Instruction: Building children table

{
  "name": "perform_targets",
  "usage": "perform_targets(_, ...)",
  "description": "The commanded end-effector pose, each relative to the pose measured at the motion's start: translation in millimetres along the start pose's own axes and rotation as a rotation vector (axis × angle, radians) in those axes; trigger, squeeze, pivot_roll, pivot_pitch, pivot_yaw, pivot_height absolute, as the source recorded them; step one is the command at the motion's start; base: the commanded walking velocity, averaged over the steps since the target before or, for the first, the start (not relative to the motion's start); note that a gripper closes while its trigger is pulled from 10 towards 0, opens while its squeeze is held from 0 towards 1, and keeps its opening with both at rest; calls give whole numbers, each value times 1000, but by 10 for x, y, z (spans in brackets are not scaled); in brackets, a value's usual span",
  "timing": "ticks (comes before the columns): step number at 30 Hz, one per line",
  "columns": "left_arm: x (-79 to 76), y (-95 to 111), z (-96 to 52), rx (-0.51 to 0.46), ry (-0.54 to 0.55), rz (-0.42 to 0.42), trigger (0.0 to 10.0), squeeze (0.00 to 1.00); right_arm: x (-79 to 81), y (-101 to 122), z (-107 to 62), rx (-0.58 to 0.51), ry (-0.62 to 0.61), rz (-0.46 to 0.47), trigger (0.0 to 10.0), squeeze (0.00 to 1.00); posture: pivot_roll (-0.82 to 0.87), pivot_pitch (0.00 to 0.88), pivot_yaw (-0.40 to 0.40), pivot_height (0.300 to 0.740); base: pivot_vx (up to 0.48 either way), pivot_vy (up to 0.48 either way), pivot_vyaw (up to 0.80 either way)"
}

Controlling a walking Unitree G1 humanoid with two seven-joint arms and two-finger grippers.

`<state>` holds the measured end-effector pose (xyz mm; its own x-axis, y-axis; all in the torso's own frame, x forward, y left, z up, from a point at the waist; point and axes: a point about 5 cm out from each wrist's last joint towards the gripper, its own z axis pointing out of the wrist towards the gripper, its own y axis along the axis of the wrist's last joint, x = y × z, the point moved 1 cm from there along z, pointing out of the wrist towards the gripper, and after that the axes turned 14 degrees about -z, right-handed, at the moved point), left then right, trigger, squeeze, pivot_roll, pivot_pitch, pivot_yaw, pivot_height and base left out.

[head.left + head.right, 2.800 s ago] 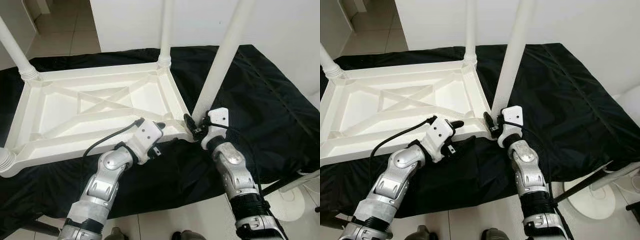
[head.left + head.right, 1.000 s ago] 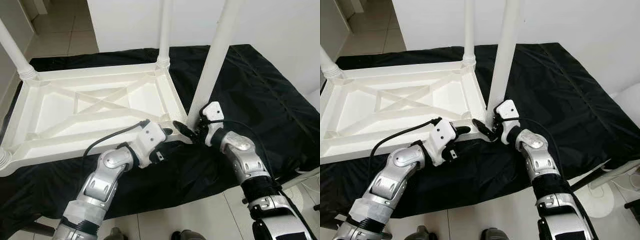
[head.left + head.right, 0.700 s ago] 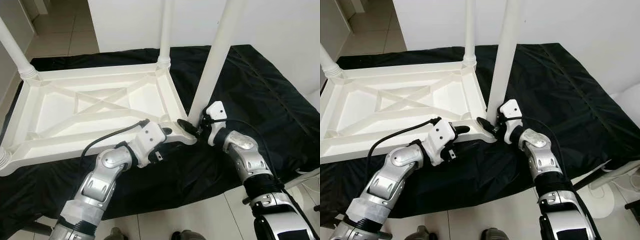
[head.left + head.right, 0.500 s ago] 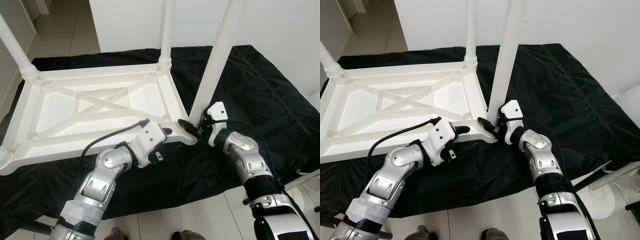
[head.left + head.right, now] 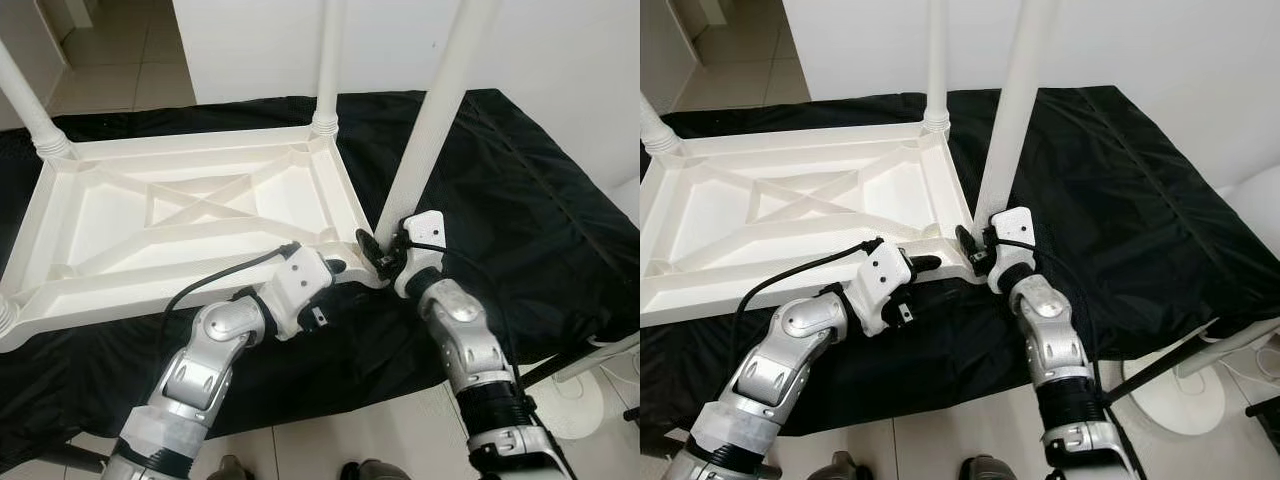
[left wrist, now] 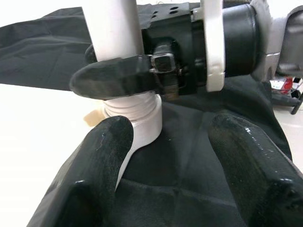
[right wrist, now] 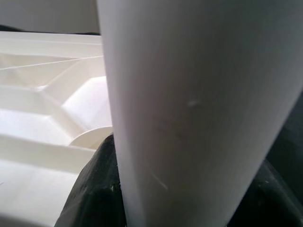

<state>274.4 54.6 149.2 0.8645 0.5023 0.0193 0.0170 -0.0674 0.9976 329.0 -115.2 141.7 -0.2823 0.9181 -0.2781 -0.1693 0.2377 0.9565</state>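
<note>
The white table top (image 5: 150,290) lies upside down on a black cloth. My right gripper (image 5: 380,255) is shut around the base of the near-right white leg (image 5: 435,120), just above its threaded end (image 6: 135,106) at the corner socket. In the right wrist view that leg (image 7: 199,104) sits between the fingers (image 7: 94,189). My left gripper (image 5: 335,267) rests at the table's near rim beside that corner, open, its spread fingers (image 6: 104,151) pointing at the leg base with only cloth between them.
Two more legs stand upright at the far corners (image 5: 328,60) (image 5: 30,100), and a leg base shows at the near-left corner (image 5: 5,315). The black cloth (image 5: 520,200) extends to the right. A white stand base (image 5: 1180,385) sits on the tiled floor at the right.
My right forearm has swung back in from the right, with the gripper staying closed on the leg base. The left gripper has stayed by the corner.
</note>
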Motion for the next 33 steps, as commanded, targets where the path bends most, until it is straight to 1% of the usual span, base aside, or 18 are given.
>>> perform_targets(1,-23,-20,-10,4,8,-12,10000,0,31,-108,-46,57,-41,27,10000,0,-31,60,-12,740,0,0,0)
perform_targets(3,-27,-25,-15,6,8,-13,10000,0,191,-126,-92,76,-90,42,10000,0,-29,59,-11,740,0,0,0)
perform_targets(4,-27,-25,-15,6,8,-13,10000,0,191,-126,-92,76,-90,42,10000,0,-29,59,-11,740,0,0,0)
perform_targets(5,-28,-29,-21,8,8,-13,10000,0,295,-105,-113,86,-113,67,10000,0,-29,59,-10,740,0,0,0)
perform_targets(6,-28,-29,-21,8,8,-13,10000,0,295,-105,-113,86,-113,67,10000,0,-29,59,-10,740,0,0,0)
perform_targets(7,-28,-29,-22,9,8,-15,10000,0,344,-72,-112,78,-111,73,10000,0,-28,59,-9,740,0,0,0)
perform_targets(10,-33,-32,-23,10,7,-19,10000,0,393,-29,-115,71,-110,73,10000,0,-29,58,-9,740,0,0,0)
perform_targets(14,-37,-35,-22,11,5,-19,10000,0,390,-18,-117,71,-112,71,10000,0,-34,56,-8,740,0,0,0)
perform_targets(15,-41,-37,-19,13,3,-18,10000,0,361,-13,-122,74,-122,70,10000,1000,-36,53,-8,740,0,0,0)
perform_targets(19,-37,-31,-9,12,0,-15,10000,0,291,10,-143,59,-136,65,10000,1000,-36,49,-8,740,0,0,0)
perform_targets(21,-37,-31,-9,12,0,-15,10000,0,291,10,-143,59,-136,65,10000,1000,-36,49,-8,740,0,0,0)
perform_targets(25,-40,-34,-9,12,0,-14,10000,0,238,35,-172,33,-114,58,10000,1000,-39,46,-9,740,0,0,0)
perform_targets(26,-41,-36,-12,13,1,-14,10000,0,221,43,-184,19,-82,54,10000,0,-39,46,-9,740,0,0,0)
perform_targets(27,-41,-36,-12,13,1,-14,10000,0,221,43,-184,19,-82,54,10000,0,-39,46,-9,740,0,0,0)
perform_targets(28,-42,-37,-14,13,1,-15,10000,0,206,45,-197,10,-54,52,10000,0,-39,46,-9,740,0,0,0)
perform_targets(30,-38,-36,-10,13,2,-15,10000,0,139,50,-215,-22,40,41,10000,0,-42,45,-11,740,0,0,0)
perform_targets(32,-35,-34,-7,13,2,-15,10000,0,106,52,-217,-34,81,38,10000,0,-43,43,-9,740,0,0,0)
perform_targets(33,-35,-34,-7,13,2,-15,10000,0,106,52,-217,-34,81,38,10000,0,-43,43,-9,740,0,0,0)
